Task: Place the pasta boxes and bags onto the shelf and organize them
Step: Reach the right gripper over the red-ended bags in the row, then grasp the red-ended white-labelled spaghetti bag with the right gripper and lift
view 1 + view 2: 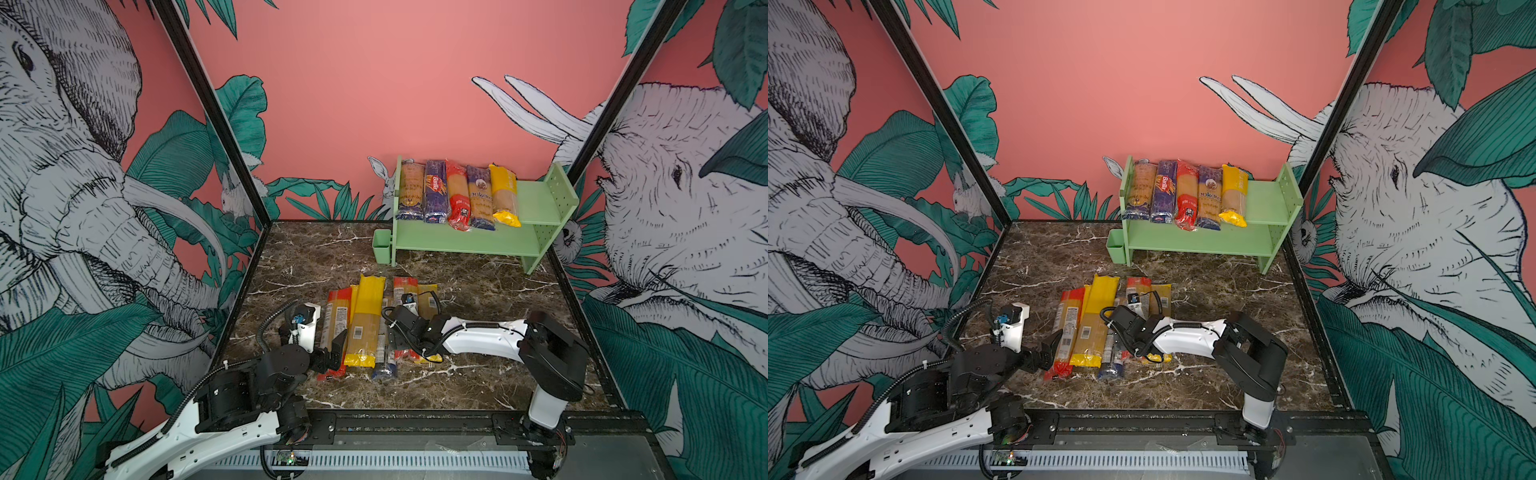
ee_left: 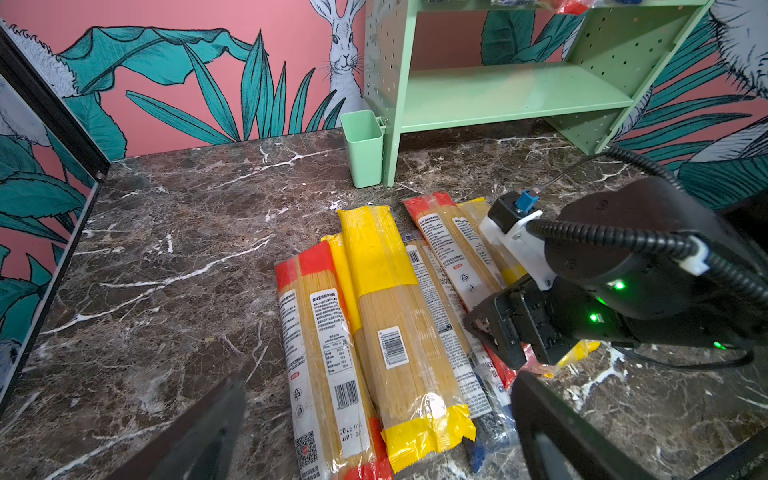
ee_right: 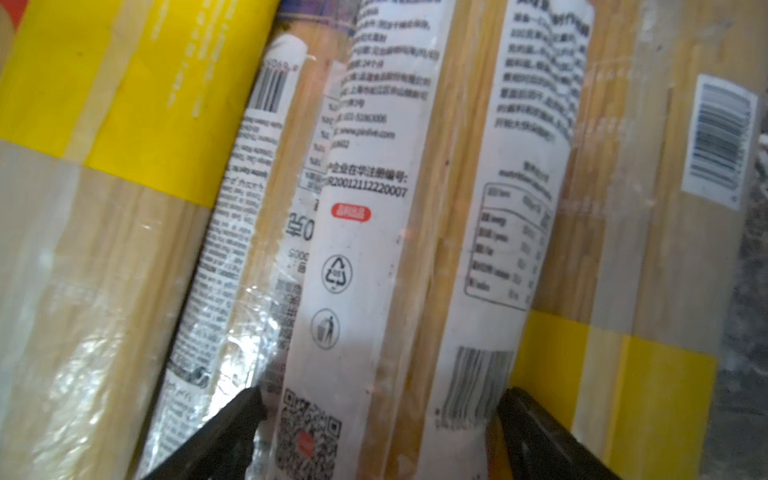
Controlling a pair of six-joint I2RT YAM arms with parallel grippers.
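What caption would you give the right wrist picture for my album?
Right gripper, jaws wide, straddles a white-labelled spaghetti bag lying among other bags.

The back wall (image 1: 374,83) is pink, with big green leaves (image 1: 243,112) and a white rabbit (image 2: 345,58) painted on it. A grey drawn elephant fills the left side wall, a furry white animal the right. Black metal posts (image 1: 208,112) stand in the corners. The dark brown marble table top (image 1: 478,374) has thin white lines.

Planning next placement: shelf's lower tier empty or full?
Empty: lower tier bare green in both top views; five packs sit on the upper tier.
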